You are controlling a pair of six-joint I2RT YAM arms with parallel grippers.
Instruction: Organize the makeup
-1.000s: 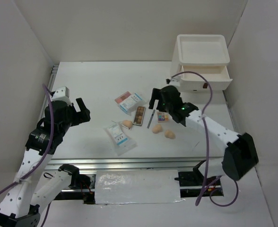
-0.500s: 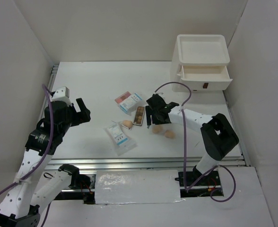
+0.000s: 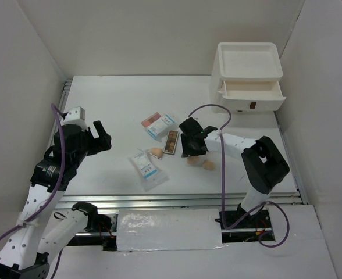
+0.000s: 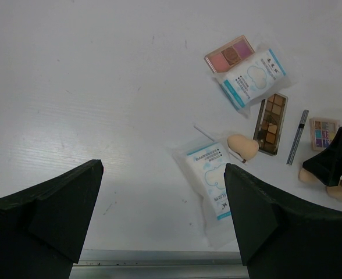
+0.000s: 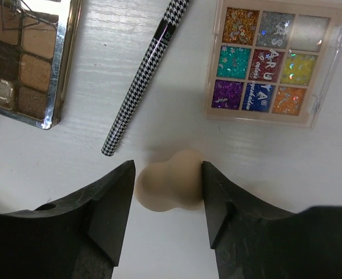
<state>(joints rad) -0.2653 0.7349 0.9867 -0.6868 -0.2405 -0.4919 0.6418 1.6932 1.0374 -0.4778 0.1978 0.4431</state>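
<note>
One peach sponge (image 5: 170, 185) lies on the counter (image 5: 293, 192) between the right gripper's (image 5: 168, 170) narrowed fingers, which are still closing around it, its long axis slanting across the gap. A checked pencil (image 5: 145, 75) and glitter palette (image 5: 274, 61) lie just beyond. The left gripper (image 4: 162, 174) hangs wide, well apart.

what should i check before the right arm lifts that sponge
1. Peach sponge centred between the right gripper's fingers: ok.
2. Fingers gripping it firmly: not yet.
3. Houndstooth pencil apart from the fingers: ok, though near.
4. Glitter palette apart from the fingers: ok.
5. Drawer of the white unit pulled open: ok.
6. Left gripper open, off to the side: ok.
</note>
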